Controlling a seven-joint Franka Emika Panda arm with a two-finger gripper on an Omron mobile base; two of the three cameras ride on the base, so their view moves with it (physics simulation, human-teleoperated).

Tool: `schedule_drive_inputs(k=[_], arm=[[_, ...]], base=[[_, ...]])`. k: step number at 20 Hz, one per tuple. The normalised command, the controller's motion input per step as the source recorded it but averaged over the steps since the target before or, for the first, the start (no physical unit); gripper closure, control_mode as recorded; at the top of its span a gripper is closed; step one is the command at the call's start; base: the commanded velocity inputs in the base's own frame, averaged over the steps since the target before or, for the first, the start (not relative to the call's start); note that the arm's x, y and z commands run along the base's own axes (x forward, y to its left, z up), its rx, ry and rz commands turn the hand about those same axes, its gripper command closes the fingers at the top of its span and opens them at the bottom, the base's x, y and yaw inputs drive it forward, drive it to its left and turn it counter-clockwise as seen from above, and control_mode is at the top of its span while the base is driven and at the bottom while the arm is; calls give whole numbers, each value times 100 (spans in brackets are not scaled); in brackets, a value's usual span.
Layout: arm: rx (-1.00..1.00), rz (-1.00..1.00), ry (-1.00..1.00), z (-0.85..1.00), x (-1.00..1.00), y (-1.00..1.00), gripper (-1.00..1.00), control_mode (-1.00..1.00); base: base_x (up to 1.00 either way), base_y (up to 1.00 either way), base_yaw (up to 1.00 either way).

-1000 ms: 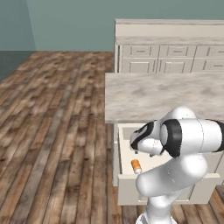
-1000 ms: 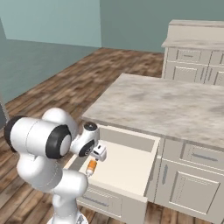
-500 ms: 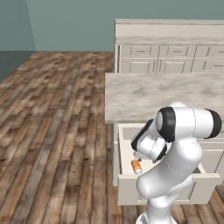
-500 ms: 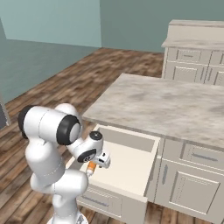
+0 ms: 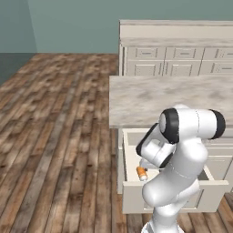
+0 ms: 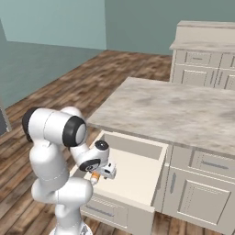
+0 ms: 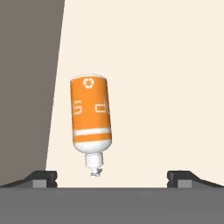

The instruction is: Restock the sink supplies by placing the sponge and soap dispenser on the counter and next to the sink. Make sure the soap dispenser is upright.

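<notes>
Your gripper (image 7: 112,177) wide open above orange soap dispenser (image 7: 90,118), lying flat in open drawer (image 6: 137,176), nothing held.

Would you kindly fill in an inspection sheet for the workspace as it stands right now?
Surface: marbled island top, bare.
Job's things: orange soap dispenser lying on its side on the floor of the open drawer, near its side wall; sponge and sink nothing seen.
Clutter: nothing seen.
Grippers: pincer open, over the dispenser, nothing held.
Cables: nothing seen.
Surroundings: wood floor, cream cabinets behind, teal walls.
</notes>
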Motion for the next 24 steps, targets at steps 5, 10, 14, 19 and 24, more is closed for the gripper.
schedule_drive_inputs(k=[5,10,14,19,24], arm=[[0,9,3,-20,0,1,-100,-100],[0,10,2,-19,0,6,-100,-100],[0,8,0,-43,1,24,-100,-100],[0,5,0,-18,6,11,-100,-100],[0,1,0,-40,13,19,-100,-100]], base=[[0,0,0],[0,0,0],[0,0,0],[0,0,0],[0,0,0]])
